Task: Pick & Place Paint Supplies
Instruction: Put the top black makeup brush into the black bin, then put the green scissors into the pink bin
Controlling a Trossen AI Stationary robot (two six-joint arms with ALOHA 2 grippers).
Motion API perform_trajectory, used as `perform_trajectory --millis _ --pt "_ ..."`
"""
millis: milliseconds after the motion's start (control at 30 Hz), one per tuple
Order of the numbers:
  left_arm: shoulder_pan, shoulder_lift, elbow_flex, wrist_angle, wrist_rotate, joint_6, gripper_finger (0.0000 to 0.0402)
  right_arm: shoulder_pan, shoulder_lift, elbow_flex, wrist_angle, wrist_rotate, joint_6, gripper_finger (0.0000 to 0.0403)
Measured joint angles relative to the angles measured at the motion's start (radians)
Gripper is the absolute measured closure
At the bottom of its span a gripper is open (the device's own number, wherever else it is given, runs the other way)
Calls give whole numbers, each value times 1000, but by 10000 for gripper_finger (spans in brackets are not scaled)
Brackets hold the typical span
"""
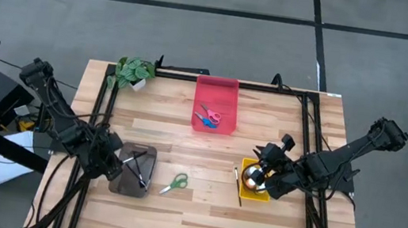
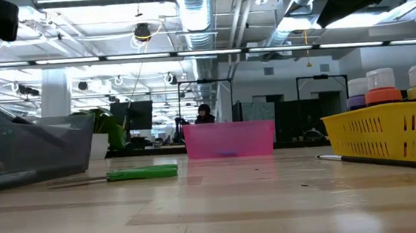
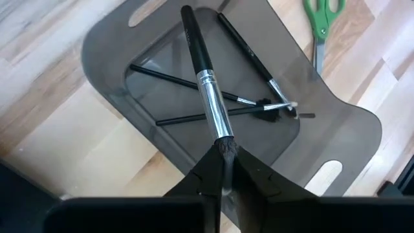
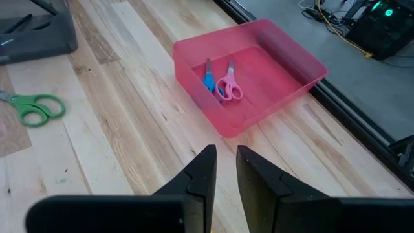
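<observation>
1. A thin black-handled paintbrush with a silver metal ferrule (image 3: 208, 84) is pinched at its dark bristle end by the left claw (image 3: 223, 169), whose fingers are clamped together on it; the handle slants out over the smoky grey plastic tray (image 3: 343, 123).
2. The brush looks light and stiff, its lacquered handle probably slippery. Held by the soft bristles it may swivel; the ferrule or mid-handle would be a firmer place to take hold.
3. Three more slim dark brushes (image 3: 194, 83) lie crossed on the grey tray's floor, touching one another, so lifting one could drag its neighbours.
4. Small green-handled scissors (image 1: 174, 183) lie flat on the wooden table (image 1: 268, 227), just beside the grey tray. They are rigid and low; the narrow closed blades or the pivot look easier to grip than the loops.
5. Another thin dark brush (image 1: 239, 187) lies on the table against the yellow slotted basket (image 2: 388, 136), which holds small capped paint bottles (image 2: 382, 86); these seem light, hard and smooth.
6. The right claw (image 4: 220, 169) hangs over the yellow basket, fingers a little apart and holding nothing visible.
7. The translucent red plastic tray (image 4: 272, 48) farther back holds pink-handled scissors (image 4: 229, 87) and blue-handled scissors (image 4: 209, 80) side by side.
8. A small green potted plant (image 1: 134, 71) sits at the table's far left corner.
</observation>
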Motion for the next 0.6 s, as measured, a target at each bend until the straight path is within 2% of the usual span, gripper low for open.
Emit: perform_trajectory --millis 600 --pt "-1 1 0 29 8 5 292 0 0 0 -5 -3 -3 346"
